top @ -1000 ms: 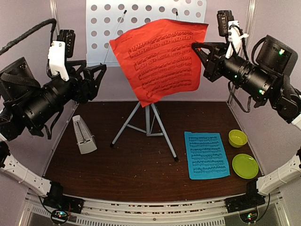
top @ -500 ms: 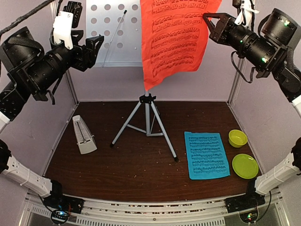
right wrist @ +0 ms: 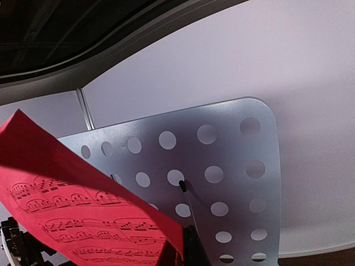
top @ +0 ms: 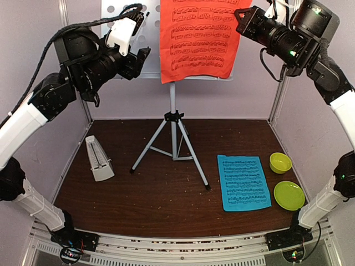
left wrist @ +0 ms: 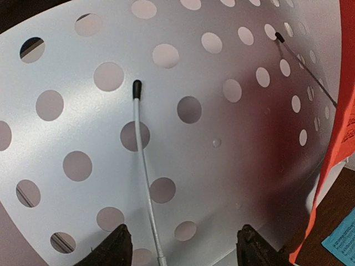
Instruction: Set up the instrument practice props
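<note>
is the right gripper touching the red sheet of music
Touching. The top view shows the right gripper shut on the right edge of the red sheet, holding it up off the table.

The top of the red page (top: 197,39) is cut off by the upper edge of the overhead view. Behind the page, much of the stand desk (left wrist: 249,166) is hidden. Of the left gripper (left wrist: 183,252), only the tips are shown at the bottom edge. Beyond its right finger, just a corner of the blue page (left wrist: 339,244) is seen. The printed notes are too small to be read.
</note>
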`<state>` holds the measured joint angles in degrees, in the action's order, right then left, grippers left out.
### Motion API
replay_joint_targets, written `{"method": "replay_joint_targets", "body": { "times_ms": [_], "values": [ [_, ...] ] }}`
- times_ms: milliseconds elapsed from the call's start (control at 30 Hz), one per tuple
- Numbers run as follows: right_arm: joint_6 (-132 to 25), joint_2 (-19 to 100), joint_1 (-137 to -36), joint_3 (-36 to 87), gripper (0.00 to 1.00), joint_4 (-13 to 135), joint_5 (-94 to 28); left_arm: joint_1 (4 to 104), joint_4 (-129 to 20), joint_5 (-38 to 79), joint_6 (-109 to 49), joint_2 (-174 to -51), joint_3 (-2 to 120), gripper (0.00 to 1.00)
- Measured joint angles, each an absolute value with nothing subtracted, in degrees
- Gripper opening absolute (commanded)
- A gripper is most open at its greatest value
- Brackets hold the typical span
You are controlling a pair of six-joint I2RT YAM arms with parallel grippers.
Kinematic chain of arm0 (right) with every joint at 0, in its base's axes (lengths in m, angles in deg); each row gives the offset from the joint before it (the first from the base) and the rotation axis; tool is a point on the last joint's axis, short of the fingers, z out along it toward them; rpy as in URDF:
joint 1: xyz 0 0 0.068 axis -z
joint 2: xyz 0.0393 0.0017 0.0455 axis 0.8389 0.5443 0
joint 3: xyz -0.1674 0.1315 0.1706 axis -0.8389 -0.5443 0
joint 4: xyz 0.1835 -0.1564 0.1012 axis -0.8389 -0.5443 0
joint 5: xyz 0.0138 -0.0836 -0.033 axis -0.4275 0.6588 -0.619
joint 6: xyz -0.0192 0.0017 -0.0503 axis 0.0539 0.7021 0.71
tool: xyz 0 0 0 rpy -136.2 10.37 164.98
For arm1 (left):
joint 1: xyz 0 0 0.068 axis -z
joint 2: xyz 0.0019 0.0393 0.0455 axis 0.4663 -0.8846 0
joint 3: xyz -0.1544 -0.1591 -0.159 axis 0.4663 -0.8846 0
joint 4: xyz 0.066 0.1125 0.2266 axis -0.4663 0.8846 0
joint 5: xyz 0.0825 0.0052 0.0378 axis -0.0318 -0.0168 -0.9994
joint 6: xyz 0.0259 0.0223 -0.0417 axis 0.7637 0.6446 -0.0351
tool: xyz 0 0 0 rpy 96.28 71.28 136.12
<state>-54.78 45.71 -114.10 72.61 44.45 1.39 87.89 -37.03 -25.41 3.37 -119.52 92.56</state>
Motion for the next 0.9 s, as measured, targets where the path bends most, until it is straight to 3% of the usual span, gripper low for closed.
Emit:
{"method": "replay_joint_targets", "body": {
  "times_ms": [333, 533, 700, 900],
  "values": [
    [-56.5, 47.0, -113.9, 73.6, 0.0, 44.7, 1.9, 82.5, -35.9, -22.9, 3.1, -121.2, 96.3, 0.34],
    [-58.4, 47.3, -113.9, 73.6, 0.0, 44.8, 1.5, 82.1, -35.8, -21.1, 3.4, -121.4, 96.3, 0.26],
    [-59.7, 47.4, -113.9, 74.0, 0.0, 44.9, 1.1, 81.6, -35.9, -20.2, 3.5, -121.4, 96.2, 0.0],
    [-60.5, 47.6, -113.9, 74.5, 0.0, 45.1, 2.7, 81.5, -41.9, -19.9, 3.8, -119.7, 91.0, 0.0]
  ]
}}
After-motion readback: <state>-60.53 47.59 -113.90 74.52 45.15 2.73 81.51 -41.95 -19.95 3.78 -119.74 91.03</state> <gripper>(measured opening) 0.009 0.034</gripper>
